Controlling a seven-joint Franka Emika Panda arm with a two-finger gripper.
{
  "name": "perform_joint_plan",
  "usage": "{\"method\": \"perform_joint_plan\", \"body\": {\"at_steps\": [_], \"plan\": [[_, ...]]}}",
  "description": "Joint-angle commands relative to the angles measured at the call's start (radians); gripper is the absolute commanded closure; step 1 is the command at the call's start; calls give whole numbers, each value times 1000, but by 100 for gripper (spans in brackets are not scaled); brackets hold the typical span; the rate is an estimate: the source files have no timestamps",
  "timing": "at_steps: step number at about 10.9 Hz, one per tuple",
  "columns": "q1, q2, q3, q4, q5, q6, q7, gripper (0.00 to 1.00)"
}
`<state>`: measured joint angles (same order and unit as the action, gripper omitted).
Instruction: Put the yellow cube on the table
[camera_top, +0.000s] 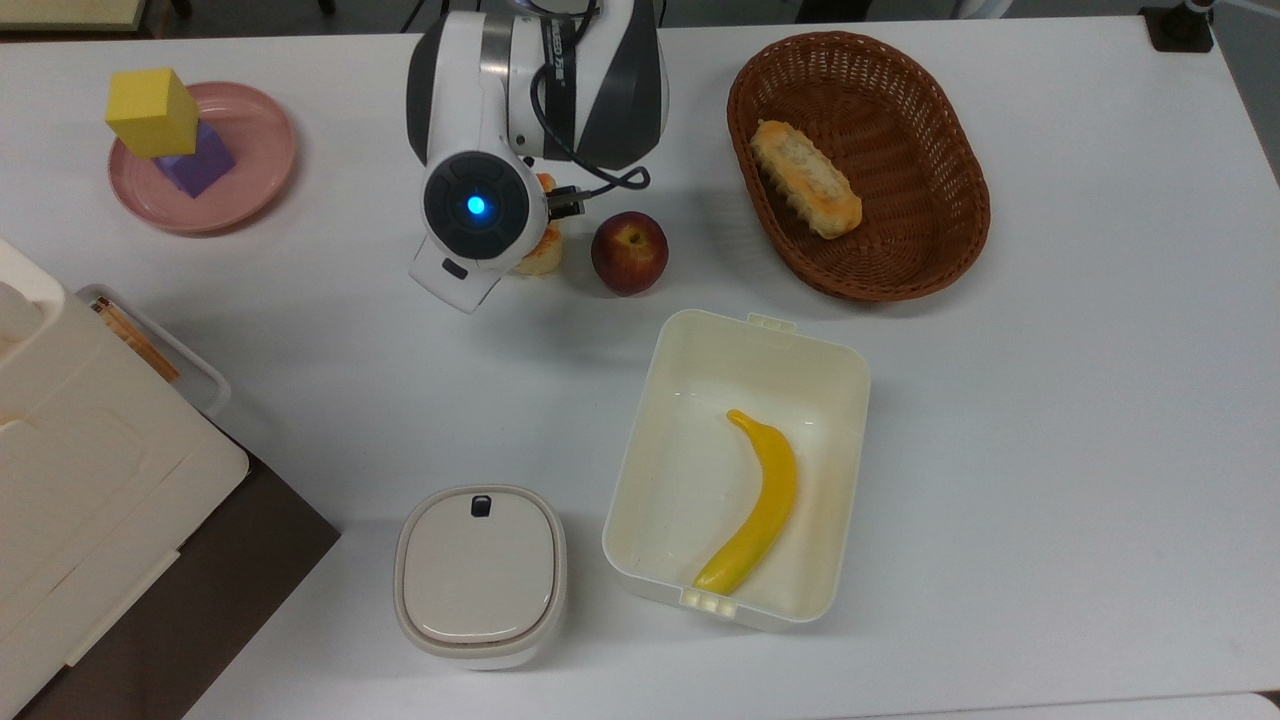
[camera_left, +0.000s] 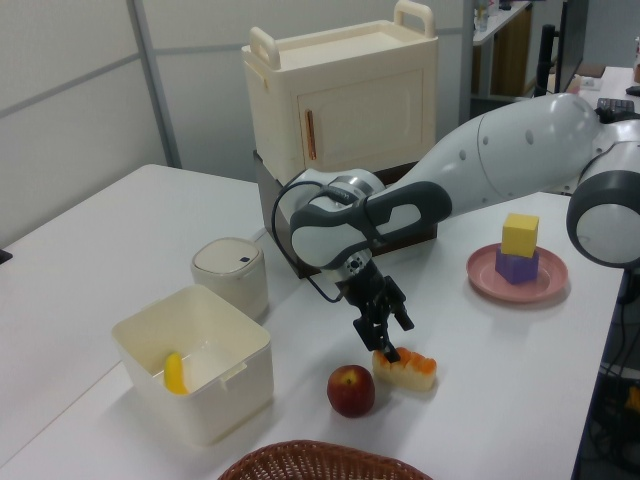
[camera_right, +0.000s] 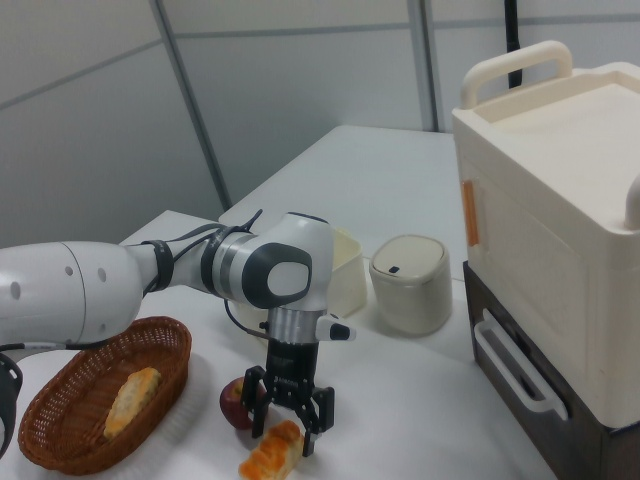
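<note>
While stacked on purple cube (camera_top: 197, 163), yellow cube (camera_top: 150, 112) sits upright, untilted.

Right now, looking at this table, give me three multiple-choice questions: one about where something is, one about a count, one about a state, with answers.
1. Where is the yellow cube?
A. On the purple cube on the pink plate
B. In the wicker basket
C. In the cream tub

2. How many bread pieces are in the scene?
A. One
B. Two
C. Four

3. What is the pincer doing?
A. Shut on the apple
B. Open, straddling the bread beside the apple
C. Shut on the banana

Answers:
1 A: it sits atop the purple cube on the pink plate.
2 B: one lies in the wicker basket, one on the table beside the apple.
3 B: the right view shows its fingers spread over the bread.
</note>
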<state>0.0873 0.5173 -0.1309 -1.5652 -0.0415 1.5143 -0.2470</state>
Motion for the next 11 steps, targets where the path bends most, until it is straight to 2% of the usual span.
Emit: {"method": "perform_joint_plan", "body": {"at_steps": [1,3,4,5,6,7,9,11], "plan": [[34,-8,-10,-24,-50,-2,-17,27],[37,-8,-10,-30,-61,1,-17,61],[37,-8,-10,-29,-63,1,-17,70],[35,-11,-10,-21,-64,-5,-23,60],[34,-25,-12,-18,-66,-8,-31,13],[32,-46,-13,8,-67,-17,-29,0],[9,-104,-24,33,-66,-63,-47,0],[-46,-160,-26,45,-67,-75,-57,0]]}}
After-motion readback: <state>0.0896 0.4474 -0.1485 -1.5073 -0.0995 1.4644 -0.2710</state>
